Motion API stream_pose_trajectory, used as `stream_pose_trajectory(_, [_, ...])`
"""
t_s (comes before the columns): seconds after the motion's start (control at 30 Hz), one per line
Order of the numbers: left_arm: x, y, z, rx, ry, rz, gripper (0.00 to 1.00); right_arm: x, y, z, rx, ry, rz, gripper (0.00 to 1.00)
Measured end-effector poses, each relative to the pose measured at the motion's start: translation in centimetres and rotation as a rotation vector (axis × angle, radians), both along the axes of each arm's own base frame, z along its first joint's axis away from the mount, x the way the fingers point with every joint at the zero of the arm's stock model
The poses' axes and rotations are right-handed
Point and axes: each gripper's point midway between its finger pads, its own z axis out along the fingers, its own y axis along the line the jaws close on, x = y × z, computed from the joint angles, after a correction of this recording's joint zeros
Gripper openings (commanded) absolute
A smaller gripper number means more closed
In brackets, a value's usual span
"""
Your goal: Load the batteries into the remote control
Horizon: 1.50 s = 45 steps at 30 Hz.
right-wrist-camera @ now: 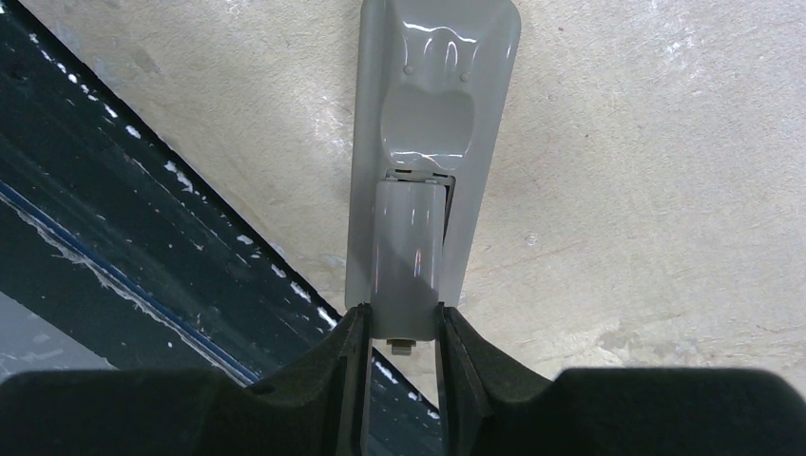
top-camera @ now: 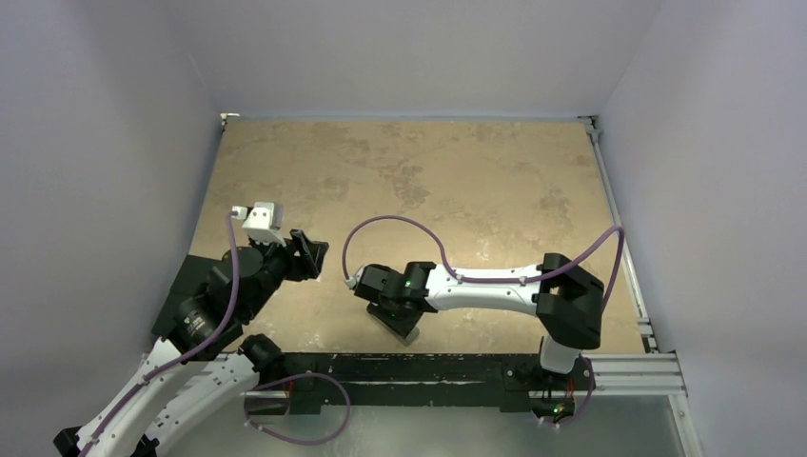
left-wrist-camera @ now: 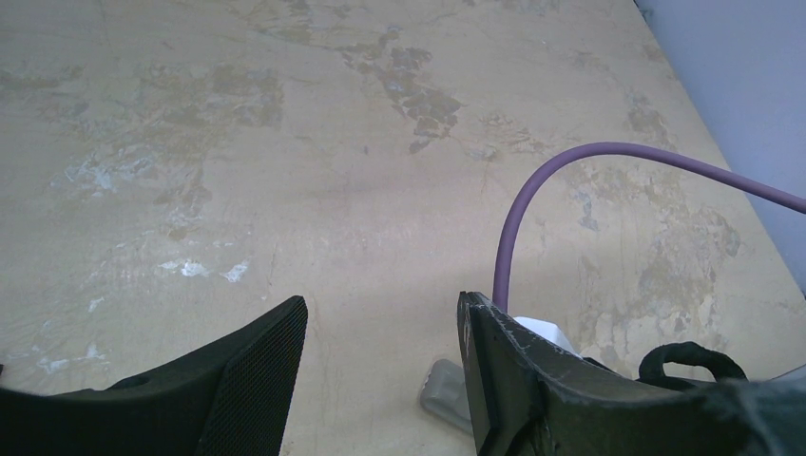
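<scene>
**Right tool on the cover, remote dead ahead**

Down on the bench (top-camera: 428, 181), near its front edge, the remote control (right-wrist-camera: 432, 85) lies grey back up. Its long axis runs straight away from the right tool (right-wrist-camera: 404, 318). That tool is clenched on the grey cover piece (right-wrist-camera: 407, 247), lined up over the recess. The left tool (left-wrist-camera: 380, 323) hangs released and empty, off to the side. No batteries in sight. The right arm is nearer, so any push should run along that axis.

Left arm (top-camera: 195, 319), right arm (top-camera: 485, 290): white shells, chunky black joints, purple cable (top-camera: 395, 219) each. Left end effector (left-wrist-camera: 382, 304), right end effector (right-wrist-camera: 401, 318) plain black, nothing fancy.
</scene>
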Motion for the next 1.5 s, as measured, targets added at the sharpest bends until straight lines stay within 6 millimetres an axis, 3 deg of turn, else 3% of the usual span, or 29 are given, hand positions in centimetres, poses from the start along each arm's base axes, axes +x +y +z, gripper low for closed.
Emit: stream_pose_trajectory(1.5, [0.03,0.05,0.00,0.000,-0.001,0.003,0.60,0.70,-0.10,-0.52,0.006,-0.006,-0.029,0.19])
